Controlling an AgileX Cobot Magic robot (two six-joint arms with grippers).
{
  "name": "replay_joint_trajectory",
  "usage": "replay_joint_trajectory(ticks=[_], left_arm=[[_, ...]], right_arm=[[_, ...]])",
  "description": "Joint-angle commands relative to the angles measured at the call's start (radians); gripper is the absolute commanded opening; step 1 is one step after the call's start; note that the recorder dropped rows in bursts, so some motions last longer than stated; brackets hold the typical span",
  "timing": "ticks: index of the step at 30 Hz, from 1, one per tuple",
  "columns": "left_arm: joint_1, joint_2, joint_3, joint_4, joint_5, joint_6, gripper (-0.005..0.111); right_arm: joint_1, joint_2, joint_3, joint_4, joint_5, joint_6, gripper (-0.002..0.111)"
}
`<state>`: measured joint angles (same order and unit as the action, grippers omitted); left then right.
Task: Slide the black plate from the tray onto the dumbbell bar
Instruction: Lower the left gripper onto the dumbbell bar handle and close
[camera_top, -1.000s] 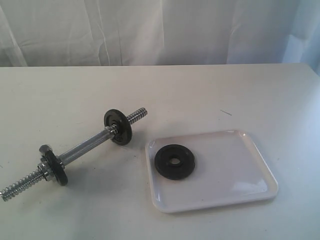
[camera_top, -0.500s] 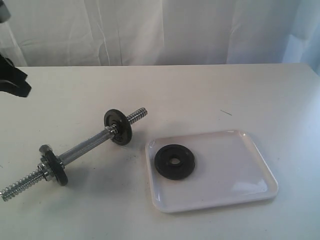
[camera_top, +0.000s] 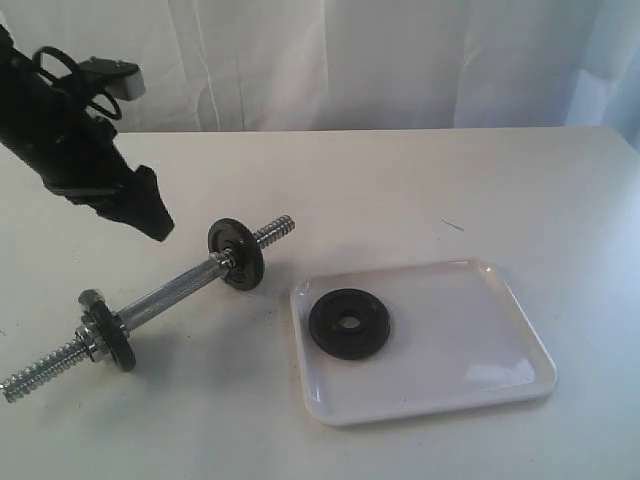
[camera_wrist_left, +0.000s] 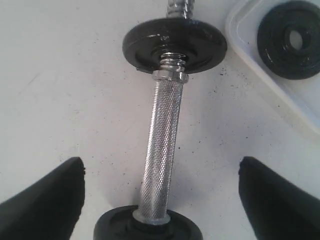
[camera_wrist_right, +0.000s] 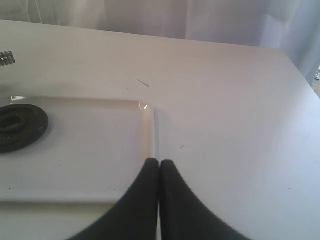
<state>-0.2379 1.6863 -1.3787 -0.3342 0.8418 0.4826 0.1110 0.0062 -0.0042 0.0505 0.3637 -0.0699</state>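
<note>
While my left end effector (camera_wrist_left: 161, 162) hovers spread wide over the dumbbell bar (camera_top: 170, 295) on the left of the desk (camera_top: 420, 180), my right end effector (camera_wrist_right: 159, 165) is pinched closed by the tray (camera_top: 480, 330), where the black plate (camera_top: 349, 323) lies flat at its left side.

No legible text, label, brand, number or sign in any view. Black plate (camera_wrist_left: 287, 42), ahead of left claw (camera_wrist_left: 160, 164) and off to its side: face blurred, no marking readable. Disc (camera_wrist_left: 175, 42) on dumbbell bar (camera_wrist_left: 162, 145), straight ahead of claw: likewise.
</note>
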Motion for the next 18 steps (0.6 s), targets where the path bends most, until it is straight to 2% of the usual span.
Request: replay_joint_trajectory(ticks=[1, 9, 18], left_arm=[[-0.031, 0.074, -0.007, -0.010, -0.019, 0.061, 0.089], [-0.063, 0.154, -0.007, -0.025, -0.114, 0.099, 0.089], [-0.123, 0.224, -0.007, -0.024, -0.153, 0.100, 0.089]], right_arm=[[-0.003, -0.006, 0.004, 0.001, -0.015, -0.001, 0.000], [-0.003, -0.006, 0.004, 0.001, -0.015, -0.001, 0.000], [-0.003, -0.006, 0.004, 0.001, -0.015, -0.001, 0.000]])
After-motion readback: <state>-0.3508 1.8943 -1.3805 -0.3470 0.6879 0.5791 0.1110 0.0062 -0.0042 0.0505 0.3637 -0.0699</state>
